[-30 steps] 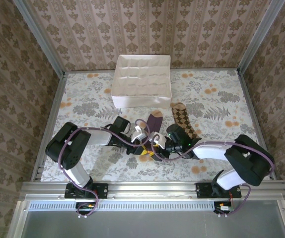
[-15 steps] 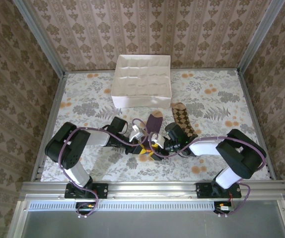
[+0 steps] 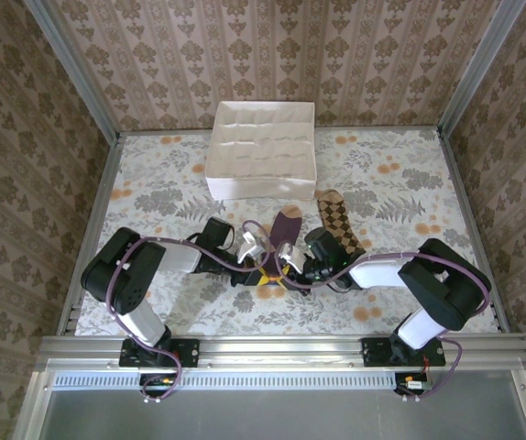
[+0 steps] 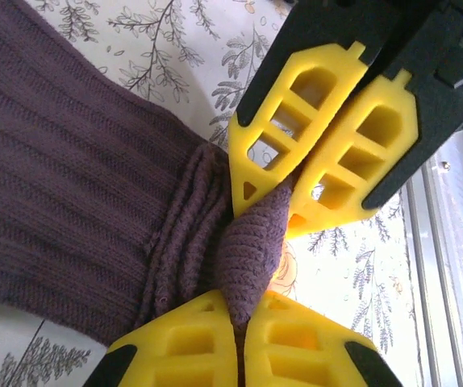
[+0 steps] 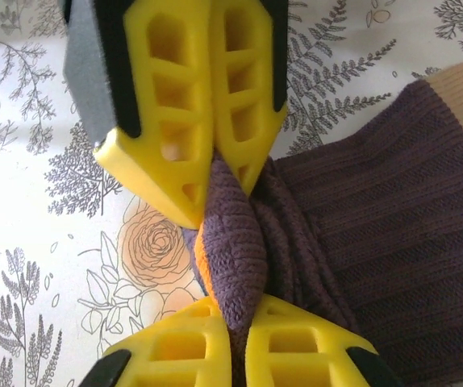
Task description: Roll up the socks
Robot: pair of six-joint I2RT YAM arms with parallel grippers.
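The left gripper and right gripper each pinched the bunched near end of the purple sock, which lay toward 6 o'clock of the table middle. The checked sock lay flat at its 3 o'clock. The light, limp knit looked apt to sag, and the folded edge seemed the surest hold.

The counter lies open at both sides; a white box blocks the far middle; both arms' jaws crowd the near centre.
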